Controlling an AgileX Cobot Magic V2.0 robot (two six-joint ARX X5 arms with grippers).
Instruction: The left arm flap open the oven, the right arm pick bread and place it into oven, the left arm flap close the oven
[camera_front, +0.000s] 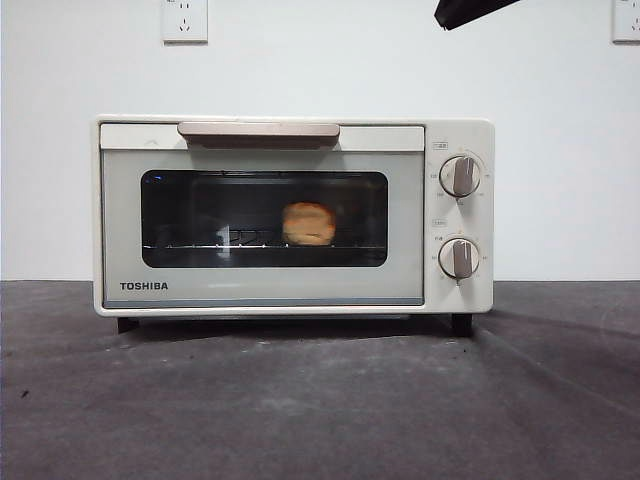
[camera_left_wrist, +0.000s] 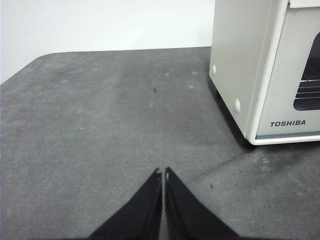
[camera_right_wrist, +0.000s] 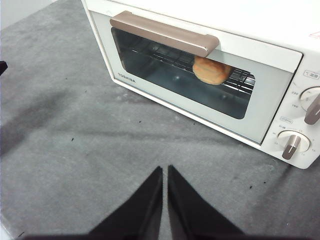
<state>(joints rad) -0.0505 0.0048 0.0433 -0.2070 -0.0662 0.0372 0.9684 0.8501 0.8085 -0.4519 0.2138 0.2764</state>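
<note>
Fingers on both arms are pressed together with only a hairline slit between them, and neither pair has hold of anything. Those of the left arm (camera_left_wrist: 163, 172) hang over bare grey bench (camera_left_wrist: 100, 125), off to the side of the oven (camera_left_wrist: 250, 70), near its front corner where the TOSHIBA lettering shows; they are well apart from it. Those of the right arm (camera_right_wrist: 165, 170) hang above the bench out in front of the oven (camera_right_wrist: 260, 47), clear of the door.

From the front, the oven (camera_front: 290, 215) stands square on the bench (camera_front: 300, 400) with its door shut flush against the body, the beige bar handle (camera_front: 259, 130) running along the top of the door. Two grey-beige knobs (camera_front: 460, 176) sit one above the other on the right panel. Through the dark glass window the bread (camera_front: 308, 223) can be seen lying on the wire rack (camera_front: 240, 240), a little right of the window's middle, showing its roundish golden end. The right wrist view shows the same loaf (camera_right_wrist: 212, 71) on the rack behind the glass, just below the end of the handle (camera_right_wrist: 165, 34).

One black tip of an arm (camera_front: 470, 10) pokes in at the top right corner of the front view, well above the oven; I cannot tell which arm it is. Two wall sockets (camera_front: 185, 18) sit on the white wall behind.
</note>
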